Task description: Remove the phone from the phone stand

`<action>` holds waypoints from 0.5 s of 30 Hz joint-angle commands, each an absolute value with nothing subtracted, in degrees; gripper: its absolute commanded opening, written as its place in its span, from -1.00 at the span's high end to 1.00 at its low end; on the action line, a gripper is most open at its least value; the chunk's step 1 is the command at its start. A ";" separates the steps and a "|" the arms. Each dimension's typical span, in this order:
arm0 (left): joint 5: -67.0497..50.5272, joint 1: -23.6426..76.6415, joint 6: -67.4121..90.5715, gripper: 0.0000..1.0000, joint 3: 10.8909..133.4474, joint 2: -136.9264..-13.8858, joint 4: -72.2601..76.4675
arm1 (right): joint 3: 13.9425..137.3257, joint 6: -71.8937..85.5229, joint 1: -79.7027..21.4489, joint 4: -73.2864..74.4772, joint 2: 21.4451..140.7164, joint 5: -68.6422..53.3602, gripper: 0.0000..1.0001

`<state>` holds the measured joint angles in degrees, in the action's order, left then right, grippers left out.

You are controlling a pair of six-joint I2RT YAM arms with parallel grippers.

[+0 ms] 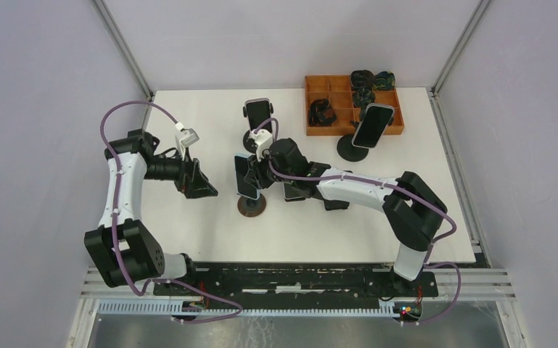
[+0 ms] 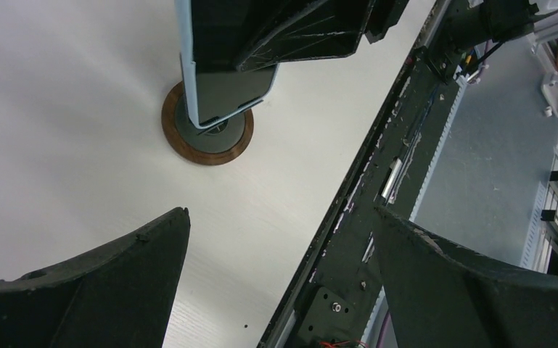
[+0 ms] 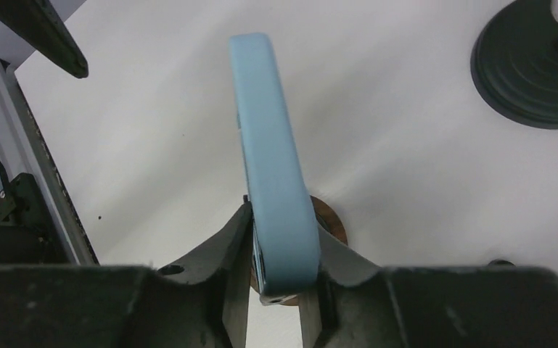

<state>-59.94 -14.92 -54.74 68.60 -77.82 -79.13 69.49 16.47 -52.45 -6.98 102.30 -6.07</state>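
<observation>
Since the phone (image 1: 244, 176) stands upright on the phone stand (image 1: 252, 206) near the middle of the bench (image 1: 319, 239), the top view shows the right claw (image 1: 256, 176) reaching in from the stand's right at handset height, not down at the base. The left claw (image 1: 204, 188) hangs just left of the stand, spread wide and empty, probably kept out of the way. From the left wrist, the phone (image 2: 225, 94) rises over the stand's brown-rimmed base (image 2: 207, 135), with the left claw (image 2: 281, 214) apart from both, so this arm plays no part in the grip. From the right wrist, the right claw (image 3: 283, 221) is pinched narrow on the phone (image 3: 272, 145), one of its fingers (image 3: 221, 246) against each flat face, directly above the stand. That hold looks suited to lifting the handset straight off its mount.
</observation>
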 commanded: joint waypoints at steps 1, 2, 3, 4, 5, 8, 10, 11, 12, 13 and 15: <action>-62.30 -15.02 -62.48 -1.00 70.34 -76.02 -83.92 | 69.53 17.32 -52.42 -12.17 103.10 -9.37 0.51; -62.31 -14.96 -62.80 -1.00 70.11 -75.83 -83.93 | 69.52 17.29 -52.38 -12.19 103.01 -9.67 0.59; -62.39 -14.97 -63.12 -1.00 70.00 -75.65 -83.94 | 69.53 17.34 -52.33 -12.26 102.92 -9.97 0.66; -62.42 -14.97 -63.50 -1.00 69.78 -75.48 -83.94 | 69.62 17.32 -52.38 -12.30 102.76 -10.42 0.74; -62.45 -14.94 -63.85 -1.00 69.56 -75.15 -83.94 | 69.66 17.33 -52.36 -12.47 102.51 -11.07 0.81; -62.16 -14.99 -65.52 -1.00 69.11 -74.68 -83.94 | 70.34 17.28 -52.36 -12.91 101.56 -13.58 1.00; -61.68 -14.95 -66.60 -1.00 68.86 -74.45 -83.94 | 70.88 17.29 -51.96 -13.78 100.63 -16.73 1.00; -61.40 -14.94 -67.18 -1.00 68.76 -74.37 -83.94 | 71.00 17.45 -51.74 -14.42 100.13 -18.91 1.00; -61.11 -14.97 -67.60 -1.00 68.66 -74.26 -83.92 | 70.93 17.78 -51.41 -15.21 99.43 -20.96 1.00; -60.92 -14.97 -68.37 -1.00 68.52 -74.27 -83.93 | 70.93 18.18 -50.89 -16.01 98.72 -23.54 1.00; -60.41 -14.97 -70.00 -1.00 68.27 -74.15 -83.94 | 70.57 19.41 -49.78 -17.95 97.16 -28.51 1.00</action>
